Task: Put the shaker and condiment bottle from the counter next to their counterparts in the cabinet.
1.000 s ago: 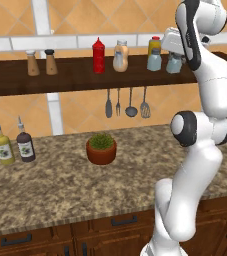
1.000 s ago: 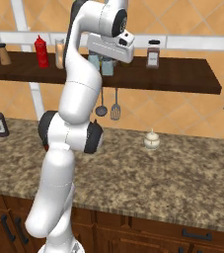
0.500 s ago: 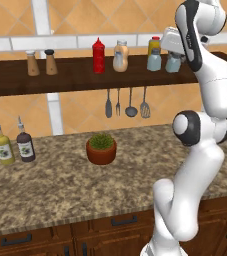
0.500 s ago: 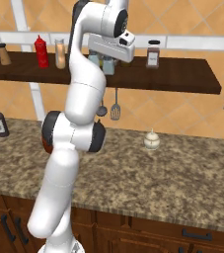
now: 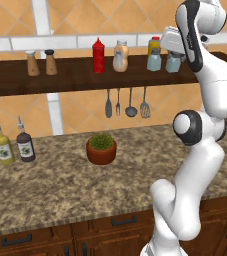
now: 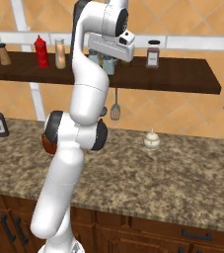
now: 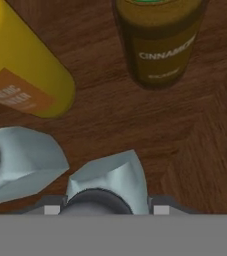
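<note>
Jaws grasping the shaker (image 7: 110, 182), on the cabinet (image 7: 185, 140) beside its counterpart (image 7: 22, 160); light, rigid, slippery; best held mid-body.

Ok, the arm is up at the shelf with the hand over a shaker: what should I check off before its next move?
1. Condiment bottle stands next to the red squeeze bottle on the cabinet: ok.
2. Shaker under the hand sits beside its twin shaker: ok.
3. Both shakers look upright on the board in the left base view: ok.
4. Shaker stands apart from the yellow bottle and the cinnamon jar: ok.
5. Hand has released the shaker: cannot tell; its cap lies between the fingertips, and contact is unclear.
6. Free path to lift straight off the shaker: cannot tell.
</note>
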You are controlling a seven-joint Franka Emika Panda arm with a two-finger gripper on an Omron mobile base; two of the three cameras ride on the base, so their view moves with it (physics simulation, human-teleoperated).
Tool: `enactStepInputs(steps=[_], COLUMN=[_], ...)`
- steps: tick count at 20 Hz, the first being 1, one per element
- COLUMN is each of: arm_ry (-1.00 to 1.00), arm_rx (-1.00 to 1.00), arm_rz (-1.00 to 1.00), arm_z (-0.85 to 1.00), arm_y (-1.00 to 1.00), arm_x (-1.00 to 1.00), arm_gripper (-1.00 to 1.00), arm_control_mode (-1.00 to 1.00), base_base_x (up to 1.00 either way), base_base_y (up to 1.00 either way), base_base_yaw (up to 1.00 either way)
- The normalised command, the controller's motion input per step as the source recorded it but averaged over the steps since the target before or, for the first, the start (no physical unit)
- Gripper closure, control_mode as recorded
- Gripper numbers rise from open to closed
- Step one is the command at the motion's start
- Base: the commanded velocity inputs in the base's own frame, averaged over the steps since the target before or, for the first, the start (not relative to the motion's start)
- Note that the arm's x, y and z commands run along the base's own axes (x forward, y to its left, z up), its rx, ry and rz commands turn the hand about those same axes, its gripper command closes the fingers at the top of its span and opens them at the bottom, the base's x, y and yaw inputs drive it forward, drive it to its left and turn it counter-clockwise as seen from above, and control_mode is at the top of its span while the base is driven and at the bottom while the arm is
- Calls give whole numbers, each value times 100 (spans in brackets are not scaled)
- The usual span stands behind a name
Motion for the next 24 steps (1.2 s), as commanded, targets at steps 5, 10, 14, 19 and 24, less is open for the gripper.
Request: enactStepInputs(steps=[5, 10, 14, 19, 24], arm_ry=[8, 4, 6, 18, 8], arm_rx=[0, 3, 7, 1, -1], arm_rz=[0, 0, 0, 0, 0], arm_z=[1, 37, 52, 11, -2], arm_y=[0, -1, -3, 0, 0], arm_x=[7, 2, 0, 12, 8], arm_gripper=[100, 100, 100, 100, 100], arm_control_mode=[-100, -100, -100, -100, -100], base_base_x=[0, 0, 0, 0, 0], base_base_y=[0, 0, 0, 0, 0], base_base_yaw=[0, 0, 0, 0, 0])
